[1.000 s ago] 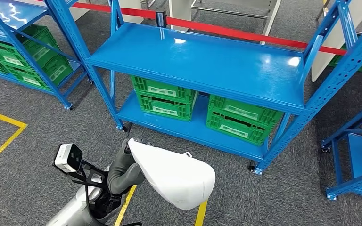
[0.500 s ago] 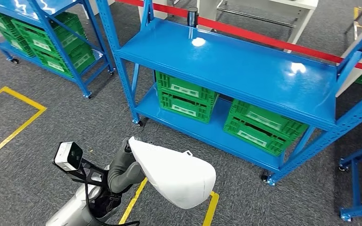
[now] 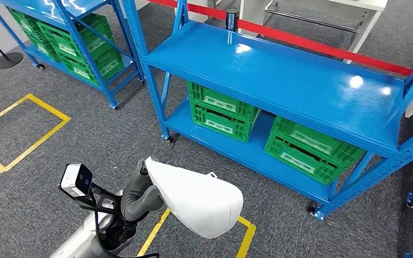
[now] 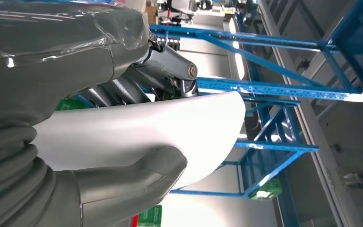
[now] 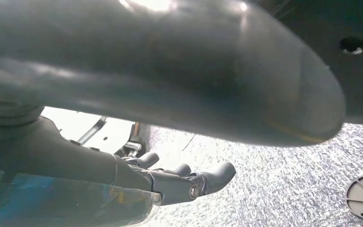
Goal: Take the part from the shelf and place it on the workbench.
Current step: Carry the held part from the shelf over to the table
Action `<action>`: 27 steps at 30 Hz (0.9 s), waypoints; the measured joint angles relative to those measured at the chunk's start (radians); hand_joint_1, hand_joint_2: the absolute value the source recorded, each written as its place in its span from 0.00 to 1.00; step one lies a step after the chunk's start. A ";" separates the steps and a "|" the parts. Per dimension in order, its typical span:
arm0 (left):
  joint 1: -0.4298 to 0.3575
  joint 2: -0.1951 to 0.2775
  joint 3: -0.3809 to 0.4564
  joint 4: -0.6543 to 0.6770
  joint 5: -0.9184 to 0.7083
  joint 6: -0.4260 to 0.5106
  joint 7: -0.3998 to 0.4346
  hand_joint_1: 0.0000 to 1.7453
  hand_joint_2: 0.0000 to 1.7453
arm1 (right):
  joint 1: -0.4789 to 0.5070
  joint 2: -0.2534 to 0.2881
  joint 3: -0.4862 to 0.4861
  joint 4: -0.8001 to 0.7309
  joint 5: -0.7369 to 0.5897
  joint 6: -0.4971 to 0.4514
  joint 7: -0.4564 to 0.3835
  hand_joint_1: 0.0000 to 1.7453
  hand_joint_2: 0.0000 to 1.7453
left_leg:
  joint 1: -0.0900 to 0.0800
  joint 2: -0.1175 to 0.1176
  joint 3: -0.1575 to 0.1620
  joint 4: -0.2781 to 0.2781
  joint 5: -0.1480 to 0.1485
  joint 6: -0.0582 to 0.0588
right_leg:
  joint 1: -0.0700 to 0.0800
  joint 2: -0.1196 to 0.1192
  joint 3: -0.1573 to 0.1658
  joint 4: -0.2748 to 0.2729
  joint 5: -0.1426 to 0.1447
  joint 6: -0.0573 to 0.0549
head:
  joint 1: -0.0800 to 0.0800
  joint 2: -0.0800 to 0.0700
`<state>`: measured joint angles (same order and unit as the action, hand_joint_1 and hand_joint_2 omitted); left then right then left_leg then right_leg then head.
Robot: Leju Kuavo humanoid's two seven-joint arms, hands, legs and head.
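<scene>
Whole scene shifted rightward with the camera; left hand fingers around white part; right hand fingers' state unclear.

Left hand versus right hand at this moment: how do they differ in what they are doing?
The left hand grips the white part, thumb on one face and fingers on the other; the right hand holds nothing, its fingers curled loosely. The left hand is raised in front of the body, above the grey carpet near the blue shelf; the right hand hangs down toward the carpet. Both have grey fingers.
</scene>
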<state>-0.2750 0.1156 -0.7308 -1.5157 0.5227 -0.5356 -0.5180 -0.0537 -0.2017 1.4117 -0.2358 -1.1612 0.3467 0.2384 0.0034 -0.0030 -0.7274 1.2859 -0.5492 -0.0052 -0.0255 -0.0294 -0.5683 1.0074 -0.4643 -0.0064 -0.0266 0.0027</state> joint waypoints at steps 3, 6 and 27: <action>-0.002 0.002 0.001 -0.002 0.000 0.000 0.000 1.00 1.00 | -0.002 0.003 0.000 0.000 0.000 0.000 0.000 0.00 0.00 | -0.008 0.033 0.101 -0.202 0.087 0.018 | 0.005 -0.017 0.003 -0.001 -0.001 0.002 | 0.000 0.000; -0.003 0.003 0.003 -0.004 0.000 0.000 0.000 1.00 1.00 | -0.002 0.006 0.001 0.000 0.000 -0.001 0.000 0.00 0.00 | -0.022 0.050 0.136 -0.281 0.100 0.032 | 0.011 -0.036 0.004 -0.004 -0.003 0.011 | 0.001 0.000; -0.007 -0.004 -0.001 0.003 -0.001 0.000 0.003 1.00 1.00 | -0.005 0.006 0.002 0.001 0.001 -0.002 0.000 0.00 0.00 | -0.008 -0.015 0.069 -0.115 0.012 0.007 | -0.003 0.026 -0.019 0.002 0.022 -0.001 | 0.002 0.000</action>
<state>-0.2823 0.1111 -0.7314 -1.5124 0.5220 -0.5356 -0.5154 -0.0584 -0.1961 1.4135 -0.2346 -1.1606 0.3451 0.2388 -0.0042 -0.0176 -0.6581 1.1707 -0.5371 0.0014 -0.0284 -0.0037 -0.5878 1.0091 -0.4426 -0.0074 -0.0248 0.0027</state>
